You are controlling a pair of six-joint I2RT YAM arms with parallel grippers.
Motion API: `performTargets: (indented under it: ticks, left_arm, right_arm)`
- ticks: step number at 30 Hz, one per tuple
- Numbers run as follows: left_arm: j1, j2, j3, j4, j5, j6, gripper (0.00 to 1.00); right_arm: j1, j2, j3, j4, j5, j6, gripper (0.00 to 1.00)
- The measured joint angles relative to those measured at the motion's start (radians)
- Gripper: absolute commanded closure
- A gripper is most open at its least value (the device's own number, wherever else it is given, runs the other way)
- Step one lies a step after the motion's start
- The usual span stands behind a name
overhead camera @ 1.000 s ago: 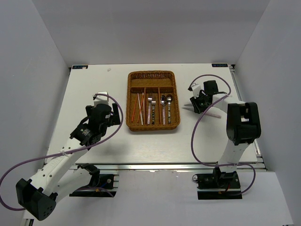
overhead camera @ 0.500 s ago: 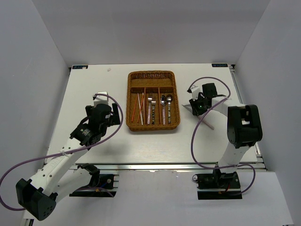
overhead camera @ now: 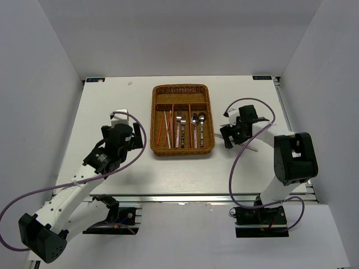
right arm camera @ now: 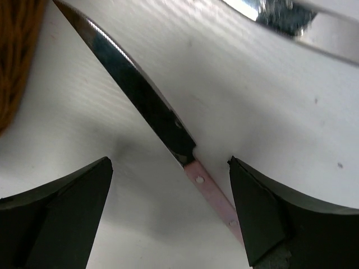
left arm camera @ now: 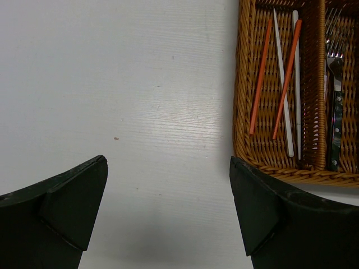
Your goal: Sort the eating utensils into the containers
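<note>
A pink-handled table knife [right arm camera: 216, 199] lies flat on the white table, its dark shiny blade [right arm camera: 140, 95] pointing toward the wicker tray. My right gripper [right arm camera: 168, 168] is open and straddles it, neither finger touching it. From above, the right gripper [overhead camera: 226, 137] sits just right of the tray [overhead camera: 182, 150], and the pink handle [overhead camera: 251, 148] shows beside it. The tray holds red and white chopsticks [left arm camera: 283, 84], forks [left arm camera: 335, 84] and spoons [overhead camera: 197, 120] in its narrow sections. My left gripper [left arm camera: 168, 162] is open and empty over bare table, left of the tray.
Another shiny silver utensil [right arm camera: 280, 14] lies just beyond the knife; I cannot tell its kind. The tray's wide far section [overhead camera: 180, 90] lies crosswise. The purple cable [overhead camera: 238, 162] loops beside the right arm. White walls close in the table.
My right gripper has opened and shifted a little nearer. The knife lies loose between its fingers. The left arm has not moved.
</note>
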Motion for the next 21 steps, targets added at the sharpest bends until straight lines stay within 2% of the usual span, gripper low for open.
performTargets:
  ticks: [5,9,12,15,21]
  left_arm:
    - [0.000,-0.001,-0.001,0.000,0.001,0.000,0.02]
    - [0.000,-0.016,-0.003,0.001,0.002,0.000,0.02]
    - [0.000,-0.037,-0.003,0.002,0.002,0.000,0.02]
    - [0.000,-0.049,-0.003,0.001,0.003,0.000,0.02]
    - [0.000,-0.074,-0.003,0.001,0.002,0.000,0.02]
  right_arm:
    - [-0.002,-0.058,-0.071,-0.001,0.059,-0.007,0.11]
    - [-0.008,-0.047,-0.061,-0.011,0.059,-0.013,0.14]
    - [-0.013,-0.047,-0.064,-0.003,0.053,-0.017,0.35]
    - [-0.015,-0.049,-0.073,0.012,0.048,-0.013,0.50]
    - [-0.010,-0.059,-0.086,0.020,0.045,-0.008,0.66]
